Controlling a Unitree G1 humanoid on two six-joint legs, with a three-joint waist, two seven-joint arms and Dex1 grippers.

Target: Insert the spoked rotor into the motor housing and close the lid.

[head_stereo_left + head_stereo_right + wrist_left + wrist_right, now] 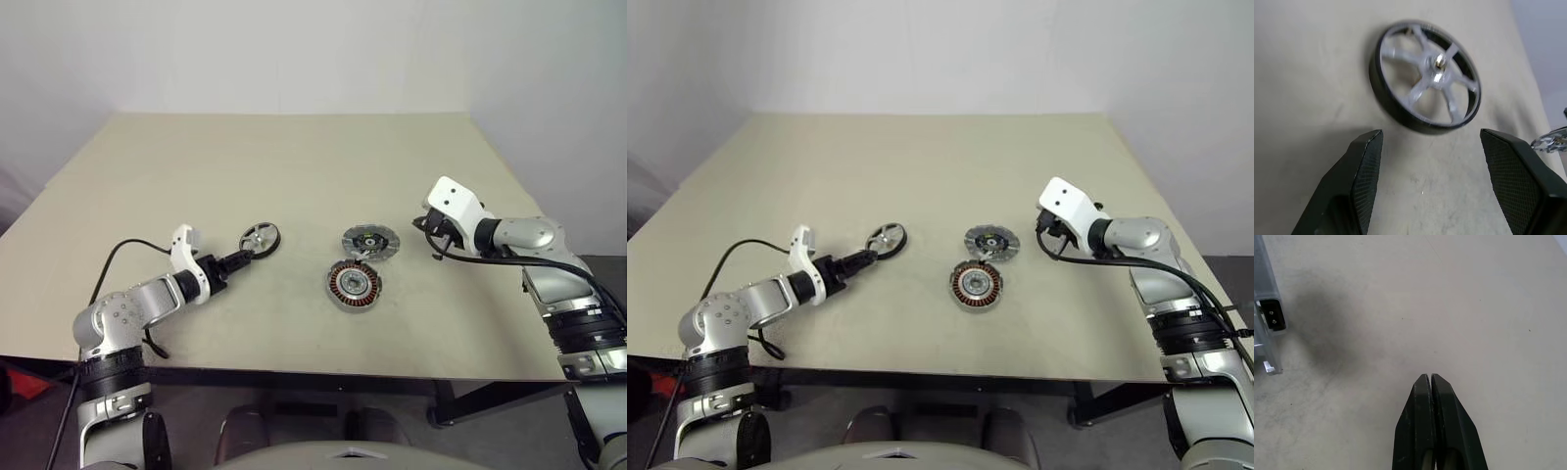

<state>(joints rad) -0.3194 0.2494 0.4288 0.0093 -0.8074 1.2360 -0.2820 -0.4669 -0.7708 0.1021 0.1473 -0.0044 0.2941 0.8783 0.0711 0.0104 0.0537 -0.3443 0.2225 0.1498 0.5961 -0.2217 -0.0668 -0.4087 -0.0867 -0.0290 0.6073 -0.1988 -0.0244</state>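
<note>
Lining up L gripper [1425, 147], jaws wide, short of rotor [1425, 77] for rim grab; R gripper [1431, 382] pinched shut, empty, parked clear of housing [354, 285] + lid [371, 240].

The desk [294, 176] is evenly and softly lit from overhead, so that only faint, short shadows are cast beneath the spoked rotor [260, 238], the lid [371, 240] and the motor housing [354, 284], and no strong glare is seen on the matte surface. In the left wrist view the spoked rotor is rendered slightly soft, with small bright glints caught on its hub, while the fingers [1359, 181] are kept sharp enough for their textured pads to be read. In the right wrist view a diffuse dark shadow is thrown on the desk near a blurred pale part at the picture's edge.
</note>
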